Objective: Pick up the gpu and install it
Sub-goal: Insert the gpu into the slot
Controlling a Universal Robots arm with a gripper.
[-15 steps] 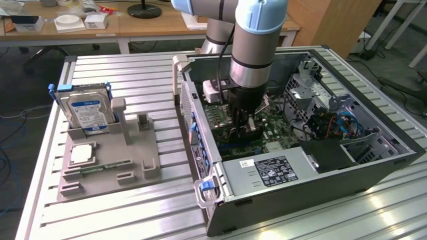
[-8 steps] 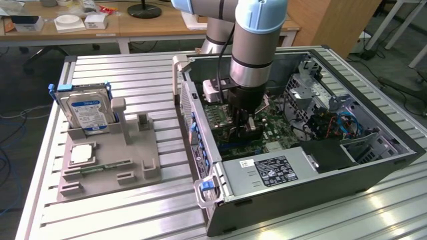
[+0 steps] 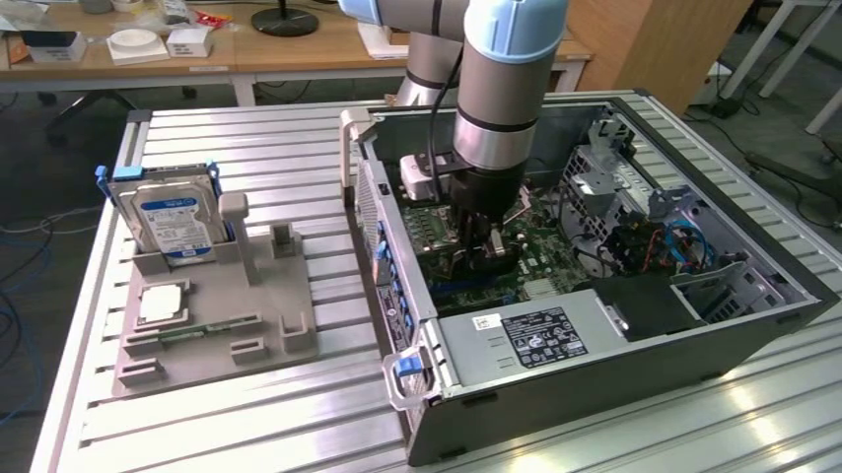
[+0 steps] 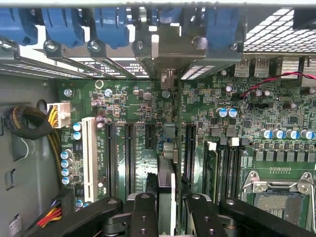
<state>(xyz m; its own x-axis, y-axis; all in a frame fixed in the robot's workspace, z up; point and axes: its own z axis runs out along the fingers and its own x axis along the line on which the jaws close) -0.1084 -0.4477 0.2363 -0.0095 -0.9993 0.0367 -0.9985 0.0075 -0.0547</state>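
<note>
**Gpu held inside the case.** The gpu (image 4: pixel 167 182) is a thin, flat, black-faced expansion card, seen edge-on in the wrist view. It stands upright over the green motherboard (image 4: pixel 133 94), in line with the long black expansion slots (image 4: pixel 129 153). Whether its lower edge is seated in a slot cannot be told. Its far end points toward the row of blue plastic latches (image 4: pixel 64 24) at the case wall.

The black 2-finger gripper (image 4: pixel 170 212) is clenched on the gpu, with 1 of its fingers (image 4: pixel 143 217) against each face of the card. Beside the slots lie a white connector slot (image 4: pixel 89 153), a yellow-and-black cable bundle (image 4: pixel 24 121) and a metal processor socket (image 4: pixel 279 197).

In the exterior view, the grey-and-blue robot arm (image 3: pixel 507 89) reaches straight down into the open black computer case (image 3: pixel 790 286). The case lies on its side on the slatted aluminium surface (image 3: pixel 237 434), with its grey labelled power supply (image 3: pixel 526 340) at the near end.

Well apart, toward the exterior view's left, a grey moulded parts holder (image 3: pixel 283 330) carries 3 things:
- a silver hard drive with a blue label (image 3: pixel 169 219), standing upright
- a square silver processor (image 3: pixel 161 304)
- a narrow green memory stick (image 3: pixel 211 325)
</note>
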